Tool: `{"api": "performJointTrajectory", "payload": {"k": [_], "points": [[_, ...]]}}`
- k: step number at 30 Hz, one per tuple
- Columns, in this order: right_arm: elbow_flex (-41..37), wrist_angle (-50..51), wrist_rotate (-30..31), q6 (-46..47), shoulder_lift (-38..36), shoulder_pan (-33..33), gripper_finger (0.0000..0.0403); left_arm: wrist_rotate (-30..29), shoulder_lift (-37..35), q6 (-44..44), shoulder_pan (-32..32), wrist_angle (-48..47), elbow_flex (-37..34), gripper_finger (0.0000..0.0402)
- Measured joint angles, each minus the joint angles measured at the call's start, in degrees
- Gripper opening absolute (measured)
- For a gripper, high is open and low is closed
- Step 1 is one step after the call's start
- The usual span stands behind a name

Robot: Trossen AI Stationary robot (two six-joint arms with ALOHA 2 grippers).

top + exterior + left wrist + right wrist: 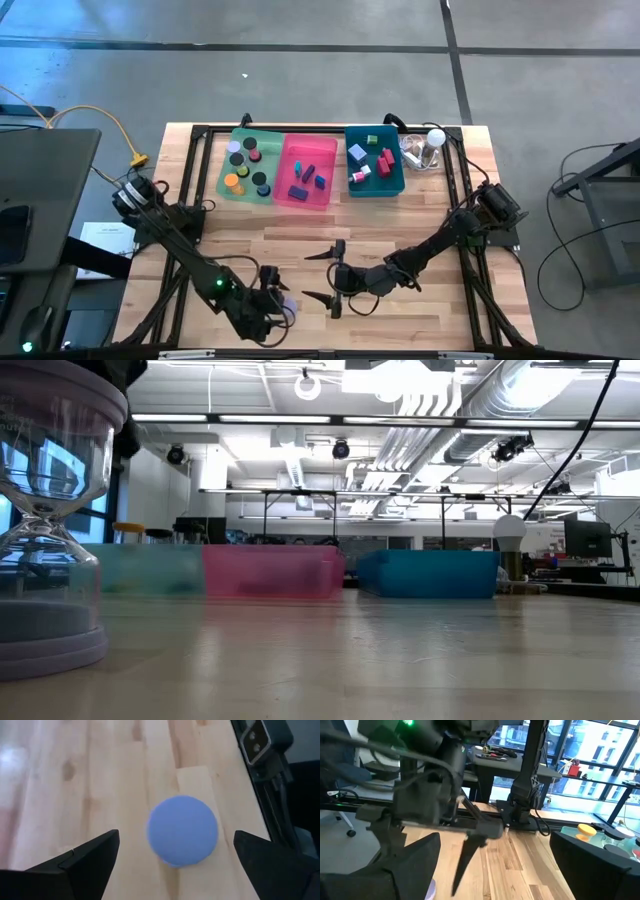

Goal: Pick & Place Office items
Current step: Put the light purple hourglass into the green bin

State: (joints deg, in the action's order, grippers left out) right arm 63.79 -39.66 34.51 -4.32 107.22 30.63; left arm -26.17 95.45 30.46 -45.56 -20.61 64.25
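Left pincer wide open, empty, over one lavender hourglass; three bins.

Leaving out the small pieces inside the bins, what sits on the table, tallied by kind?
Bins: 3 (green bin, pink bin, teal bin)
Gadgets: 1 (white ball-topped gadget)
Loose pieces: 1 (lavender round piece)
Total: 5

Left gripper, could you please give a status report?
Left gripper open above lavender disc, not touching. Right gripper open, mid-table. Nothing in the way.
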Motion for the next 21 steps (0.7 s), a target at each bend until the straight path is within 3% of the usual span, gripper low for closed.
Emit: {"api": "performJointTrajectory", "payload": {"k": [5,16,21], "points": [[0.0,0.0,0.01,0.0,0.0,0.0,0.0366,3.4,1.98,0.0,0.52,1.6,-0.03,0.0379],[0.0,0.0,-0.04,0.17,0.0,0.0,0.0366,3.84,1.94,-2.72,1.86,2.37,-0.04,0.0378],[0.0,0.0,-0.03,0.17,0.0,0.0,0.0366,3.87,1.94,-3.43,2.42,2.47,-0.04,0.036]]}}
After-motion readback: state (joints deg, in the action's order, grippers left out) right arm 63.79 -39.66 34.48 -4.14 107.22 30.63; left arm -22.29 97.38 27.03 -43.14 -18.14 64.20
